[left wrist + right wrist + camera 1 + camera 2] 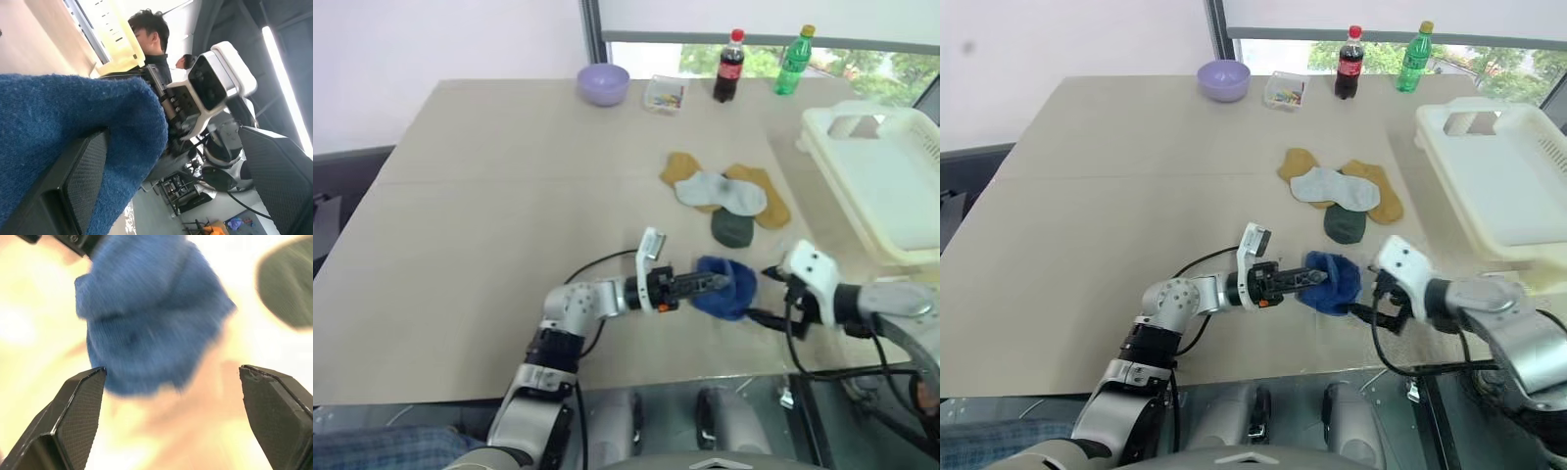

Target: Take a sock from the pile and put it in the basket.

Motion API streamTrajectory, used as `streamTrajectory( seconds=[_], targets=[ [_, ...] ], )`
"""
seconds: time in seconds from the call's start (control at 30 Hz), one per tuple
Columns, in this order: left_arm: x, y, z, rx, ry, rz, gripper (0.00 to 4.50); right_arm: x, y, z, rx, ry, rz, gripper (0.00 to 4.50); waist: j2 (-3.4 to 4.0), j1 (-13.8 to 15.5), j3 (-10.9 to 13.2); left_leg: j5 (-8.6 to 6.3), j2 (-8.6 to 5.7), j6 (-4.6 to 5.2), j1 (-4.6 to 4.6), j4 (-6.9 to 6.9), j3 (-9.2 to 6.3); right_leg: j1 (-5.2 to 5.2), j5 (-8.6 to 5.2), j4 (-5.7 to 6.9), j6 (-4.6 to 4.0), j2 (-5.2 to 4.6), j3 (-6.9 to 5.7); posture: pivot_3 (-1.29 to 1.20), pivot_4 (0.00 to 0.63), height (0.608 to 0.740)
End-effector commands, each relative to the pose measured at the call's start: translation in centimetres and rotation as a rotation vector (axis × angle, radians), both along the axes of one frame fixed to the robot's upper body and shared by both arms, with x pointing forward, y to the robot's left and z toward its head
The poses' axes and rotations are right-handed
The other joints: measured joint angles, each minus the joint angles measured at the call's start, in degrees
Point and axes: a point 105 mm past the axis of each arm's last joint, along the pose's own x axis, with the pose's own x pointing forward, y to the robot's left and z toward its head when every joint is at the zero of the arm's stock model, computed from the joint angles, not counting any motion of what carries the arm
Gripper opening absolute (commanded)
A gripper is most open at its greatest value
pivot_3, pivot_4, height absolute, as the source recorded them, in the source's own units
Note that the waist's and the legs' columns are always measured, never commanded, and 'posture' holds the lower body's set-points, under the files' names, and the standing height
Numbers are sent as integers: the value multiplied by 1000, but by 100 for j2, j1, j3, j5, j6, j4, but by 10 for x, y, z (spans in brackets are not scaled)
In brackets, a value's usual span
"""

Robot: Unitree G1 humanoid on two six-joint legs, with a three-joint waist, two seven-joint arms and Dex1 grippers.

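Soft royal-blue fabric sock [725, 288] draped over one finger of the spread-wide left gripper [710, 284], above the beige tabletop [489, 215] — not clamped. Right gripper [171, 421] jaws wide, just beside it. Best to pinch firmly before heading toward the cream-white slotted plastic basket [862, 186] — well apart.

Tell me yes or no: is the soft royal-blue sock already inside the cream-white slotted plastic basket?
No, the royal-blue sock hangs over the left gripper above the table, well short of the cream-white basket.
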Motion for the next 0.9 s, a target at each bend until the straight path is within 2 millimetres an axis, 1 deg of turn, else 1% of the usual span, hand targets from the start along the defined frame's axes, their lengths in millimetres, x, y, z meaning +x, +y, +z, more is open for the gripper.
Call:
streamTrajectory(
  seconds=[0.03,0.17,0.3,0.43,0.47,0.57,0.7,0.8,0.9],
  targets=[
    [-5,-3,2,-22,-5,-34,4500,-4,2,21,137,-3,-28,4447,0,0,0,0,1,0,2,0,0,0,0,2,0,0,0,0,150,733],
    [-5,-5,-1,-15,-4,-36,4500,-2,17,29,265,13,-36,4447,1,3,0,0,3,0,2,0,-5,0,0,4,-1,5,-1,0,150,733],
    [-4,-7,2,-28,-2,-33,4500,6,27,27,280,2,-64,4447,3,9,0,0,-1,0,1,0,-4,0,0,4,-1,1,3,0,150,733],
    [-5,-9,2,-32,0,-33,4500,19,32,23,287,-9,-128,4447,4,10,0,0,-3,0,0,0,-3,0,0,4,-1,0,3,0,150,733],
    [-5,-9,2,-34,1,-33,4500,21,30,21,280,-3,-145,4447,4,13,0,0,-3,0,0,0,-3,0,0,4,-1,1,3,0,150,733],
    [-5,-9,2,-35,1,-29,4500,26,18,13,246,24,-220,4447,4,14,0,0,-5,1,-1,1,-3,1,0,5,-1,0,3,0,150,733],
    [-5,-8,1,-35,1,-24,4500,26,0,2,213,105,-310,4447,4,9,-1,0,-5,1,-1,1,-2,1,0,5,-1,1,5,0,150,733],
    [-5,-8,0,-36,2,-21,4500,20,-6,-5,215,180,-339,4447,4,8,-1,0,-4,1,0,1,-3,1,0,7,-1,2,4,0,150,733],
    [-5,-8,0,-37,3,-19,4500,9,-7,-17,258,309,-355,4447,5,8,-1,0,-4,1,0,1,-2,1,0,7,-1,2,5,0,150,733]
  ],
)
